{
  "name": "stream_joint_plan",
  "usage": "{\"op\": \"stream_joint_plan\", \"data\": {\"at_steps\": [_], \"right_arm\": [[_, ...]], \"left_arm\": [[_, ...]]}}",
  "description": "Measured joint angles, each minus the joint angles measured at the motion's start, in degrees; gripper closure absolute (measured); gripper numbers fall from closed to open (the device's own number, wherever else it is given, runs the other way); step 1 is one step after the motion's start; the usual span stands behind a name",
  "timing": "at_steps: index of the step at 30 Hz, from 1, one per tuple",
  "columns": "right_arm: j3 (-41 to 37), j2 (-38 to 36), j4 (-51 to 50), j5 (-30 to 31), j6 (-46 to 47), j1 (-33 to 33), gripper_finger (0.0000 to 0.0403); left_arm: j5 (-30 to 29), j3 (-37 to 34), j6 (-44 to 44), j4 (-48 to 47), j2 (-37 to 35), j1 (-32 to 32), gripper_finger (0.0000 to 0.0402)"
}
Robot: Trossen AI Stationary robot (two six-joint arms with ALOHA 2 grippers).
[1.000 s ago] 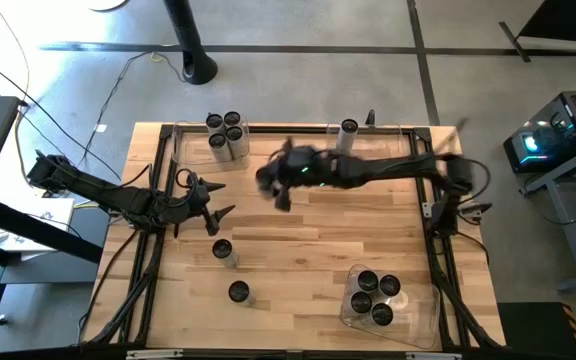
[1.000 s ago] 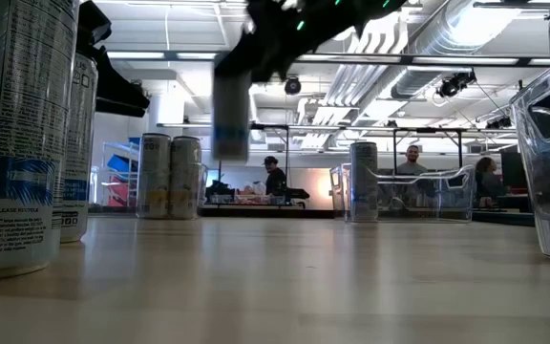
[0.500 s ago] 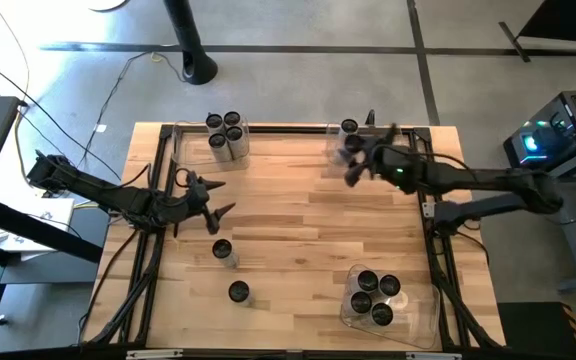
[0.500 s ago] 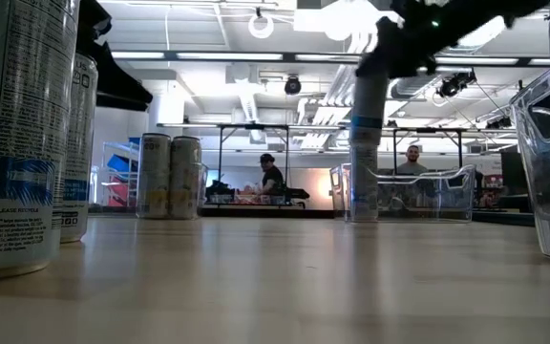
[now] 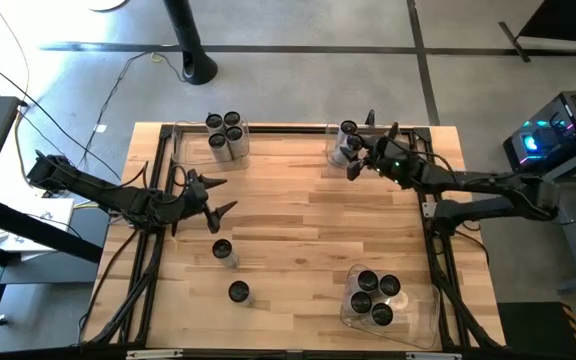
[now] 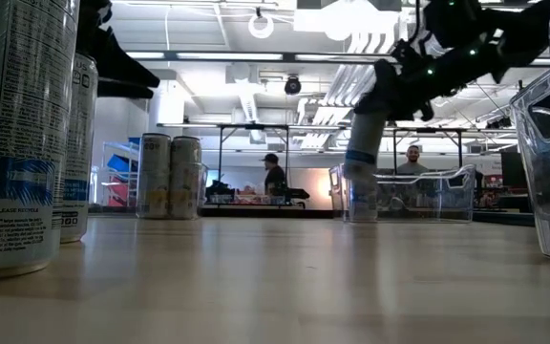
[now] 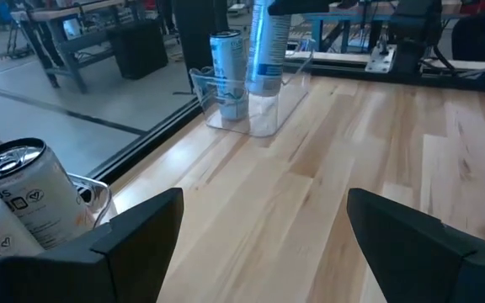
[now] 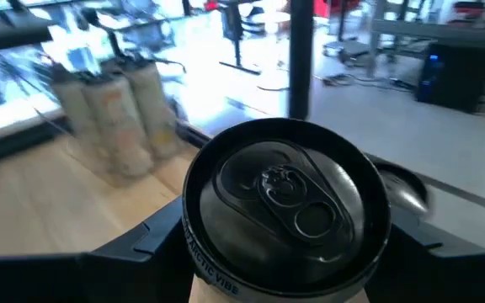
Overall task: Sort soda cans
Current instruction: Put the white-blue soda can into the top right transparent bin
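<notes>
Fingers of my right gripper point(image 5: 356, 160) are clamping a can point(image 8: 286, 202), holding it tilted over the clear far-right bin point(image 5: 405, 133), beside another can point(image 5: 348, 128) standing there. My left gripper point(image 5: 214, 197) is hanging open near the table's left edge. Other cans are standing far-left point(image 5: 225, 134), mid-table point(image 5: 222, 250), and in the near-right bin point(image 5: 423, 318).

The surface point(image 5: 298, 240) is pale wooden planking, smooth with a soft satin sheen. The soda cans point(image 5: 225, 135) are metal, their printed sides glossy; the can point(image 8: 286, 202) in the right pincer point(image 5: 356, 155) has a dark, shiny lid with a black rim. The bins point(image 6: 418, 196) are clear, glossy plastic. The left pincer point(image 7: 259, 244) has matt black fingers point(image 7: 141, 231).
</notes>
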Motion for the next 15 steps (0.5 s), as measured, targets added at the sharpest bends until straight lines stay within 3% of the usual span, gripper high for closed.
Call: {"op": "stream_joint_plan", "data": {"at_steps": [15], "right_arm": [[9.73,18.92,-1.86,-6.05,-2.58,-2.88,0.0167]], "left_arm": [[0.02,0.00,-0.96,0.72,-0.01,0.00,0.0071]]}}
